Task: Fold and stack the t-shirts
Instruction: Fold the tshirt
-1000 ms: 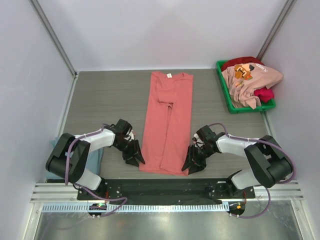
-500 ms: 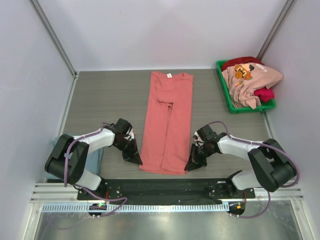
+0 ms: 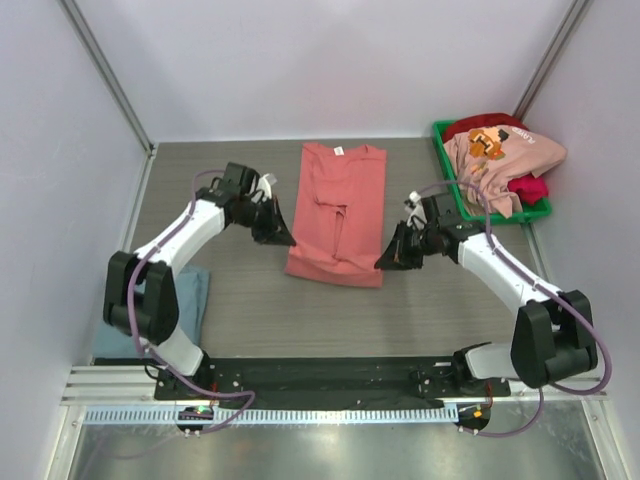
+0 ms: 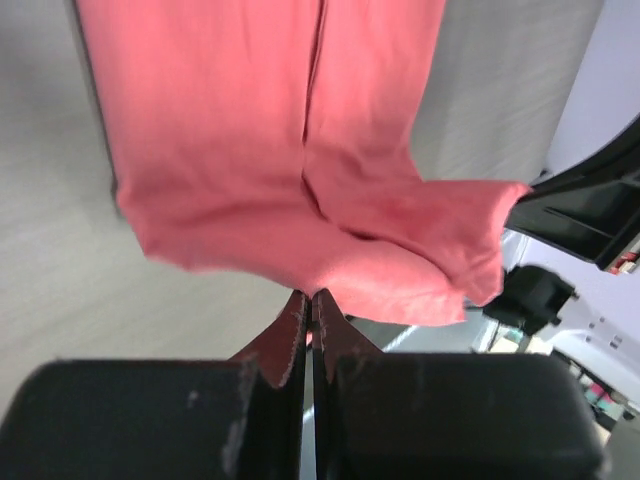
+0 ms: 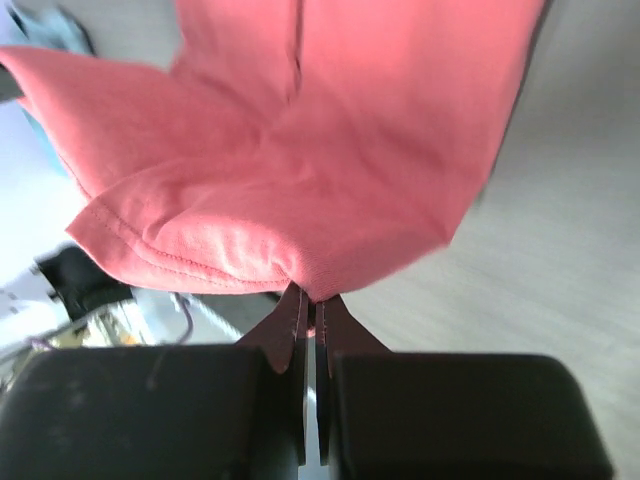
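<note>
The salmon-red t-shirt [image 3: 338,195] lies lengthwise mid-table, its near hem raised off the surface. My left gripper [image 3: 286,240] is shut on the hem's left corner and my right gripper [image 3: 381,263] is shut on its right corner. In the left wrist view the gripper [image 4: 310,298] pinches the cloth [image 4: 260,150], which sags ahead of the closed jaws. The right wrist view shows that gripper [image 5: 312,296] clamped on the stitched hem [image 5: 330,160]. A grey-blue t-shirt [image 3: 188,296] lies folded at the near left. A light pink printed t-shirt [image 3: 500,155] and a crimson one [image 3: 529,188] are heaped in the bin.
The green plastic bin [image 3: 443,150] stands at the far right, close behind my right arm. Grey walls with metal corner posts enclose the table on three sides. The black base rail runs along the near edge.
Both grippers shut on the shirt's near hem corners, then lifted and carried them away from the bases, so the shirt's near part now doubles toward the far end.
</note>
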Available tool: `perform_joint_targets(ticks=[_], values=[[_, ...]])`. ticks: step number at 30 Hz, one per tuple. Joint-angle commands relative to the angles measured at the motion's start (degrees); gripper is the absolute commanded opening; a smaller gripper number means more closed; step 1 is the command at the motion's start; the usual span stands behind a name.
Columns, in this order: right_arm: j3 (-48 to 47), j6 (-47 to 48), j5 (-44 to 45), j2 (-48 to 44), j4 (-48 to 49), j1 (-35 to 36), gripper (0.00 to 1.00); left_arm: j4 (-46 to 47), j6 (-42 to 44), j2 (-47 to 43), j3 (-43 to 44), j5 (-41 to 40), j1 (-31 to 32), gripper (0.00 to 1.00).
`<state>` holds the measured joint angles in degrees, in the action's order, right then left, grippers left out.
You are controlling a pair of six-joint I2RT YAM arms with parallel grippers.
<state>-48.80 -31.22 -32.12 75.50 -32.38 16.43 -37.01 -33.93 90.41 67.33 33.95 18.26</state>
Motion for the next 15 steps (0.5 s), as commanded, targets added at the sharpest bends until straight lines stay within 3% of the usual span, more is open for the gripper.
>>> perform_joint_targets(ticks=[1, 8, 15], values=[[-6.6, 2.5, 1.5, 3.0, 1.9, -3.2, 0.01, -0.7, 3.5, 6.0, 10.0, -0.3, -0.9, 0.0], [-17.5, 2.9, 1.7, 14.3, 8.0, -6.4, 0.01, -2.5, 7.0, 18.5, 26.8, -3.3, -2.4, 0.0], [-22.5, 4.5, 1.7, 23.7, 10.1, -7.5, 0.01, -2.7, 8.2, 26.7, 34.7, -3.7, -3.5, 0.0]])
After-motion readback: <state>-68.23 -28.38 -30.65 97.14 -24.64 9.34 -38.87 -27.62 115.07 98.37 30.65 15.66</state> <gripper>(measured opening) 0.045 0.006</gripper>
